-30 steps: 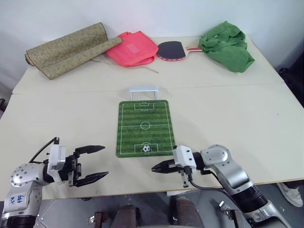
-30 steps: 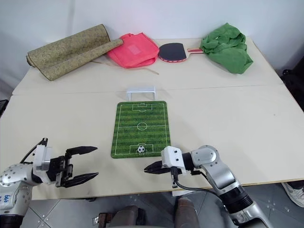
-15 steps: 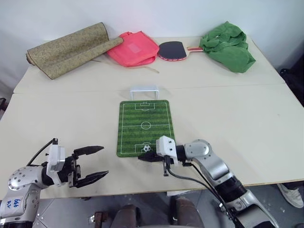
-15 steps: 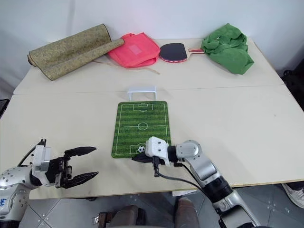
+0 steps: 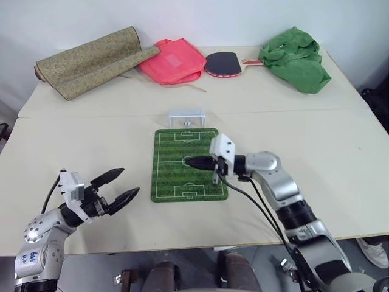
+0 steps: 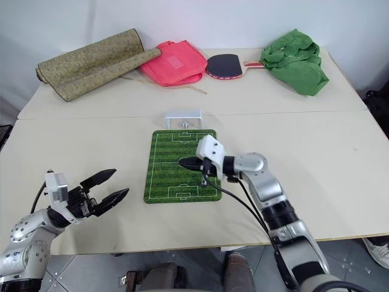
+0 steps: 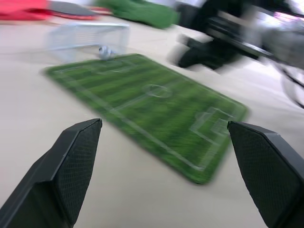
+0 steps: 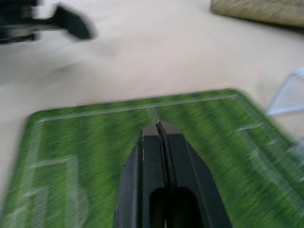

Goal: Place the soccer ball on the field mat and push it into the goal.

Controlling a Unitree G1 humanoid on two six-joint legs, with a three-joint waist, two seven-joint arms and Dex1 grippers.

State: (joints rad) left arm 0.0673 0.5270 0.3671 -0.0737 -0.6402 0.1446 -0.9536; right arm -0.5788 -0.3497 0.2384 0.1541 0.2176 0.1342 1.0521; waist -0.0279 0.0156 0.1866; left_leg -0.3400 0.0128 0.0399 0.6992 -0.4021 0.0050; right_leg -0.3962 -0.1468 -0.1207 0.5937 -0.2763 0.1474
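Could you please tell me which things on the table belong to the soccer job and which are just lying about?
Job: ball, sitting in the goal; green field mat; shut right claw above the mat.

Lying about: rolled speckled mat, red bag, paddle, green cloth.

Light over my table is bright, even and soft, with no glare on it. Shadows are faint: a thin one under my right arm, a soft one under the rolled mat. Both head views are sharp edge to edge. My left wrist view is smeared, the goal and my right gripper streaked. My right wrist view blurs the field mat.
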